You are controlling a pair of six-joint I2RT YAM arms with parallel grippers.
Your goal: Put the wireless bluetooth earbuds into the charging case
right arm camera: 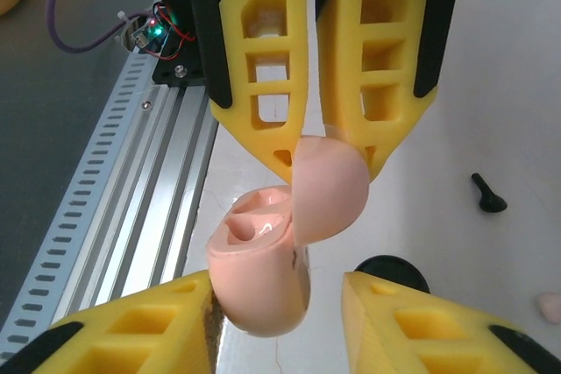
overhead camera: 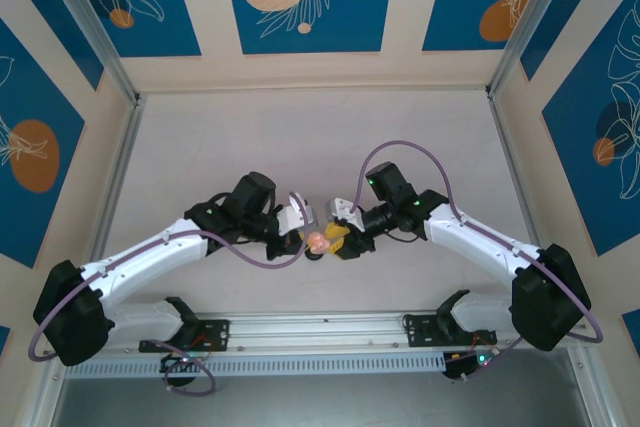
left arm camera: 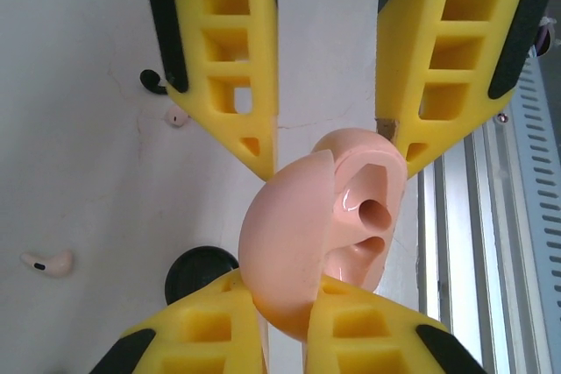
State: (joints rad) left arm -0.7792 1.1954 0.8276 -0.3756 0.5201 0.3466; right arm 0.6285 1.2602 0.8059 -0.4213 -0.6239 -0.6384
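Note:
An open pale pink charging case point(overhead camera: 318, 241) hangs above the table between both grippers. My left gripper point(left arm camera: 285, 295) is shut on its domed lid point(left arm camera: 285, 234). The case's body point(right arm camera: 259, 273), with two empty sockets, sits between the spread fingers of my open right gripper point(right arm camera: 276, 285), against one finger and apart from the other. On the table lie a pink earbud point(left arm camera: 48, 262), a second pink earbud point(left arm camera: 178, 117) and a black earbud point(left arm camera: 153, 82). The right wrist view has a black earbud point(right arm camera: 488, 194) and a pink earbud point(right arm camera: 550, 306) at its right edge.
A round black case point(left arm camera: 200, 273) rests on the table just below the grippers, also as black case point(right arm camera: 392, 271). The slotted aluminium rail point(right arm camera: 131, 181) runs along the near table edge close by.

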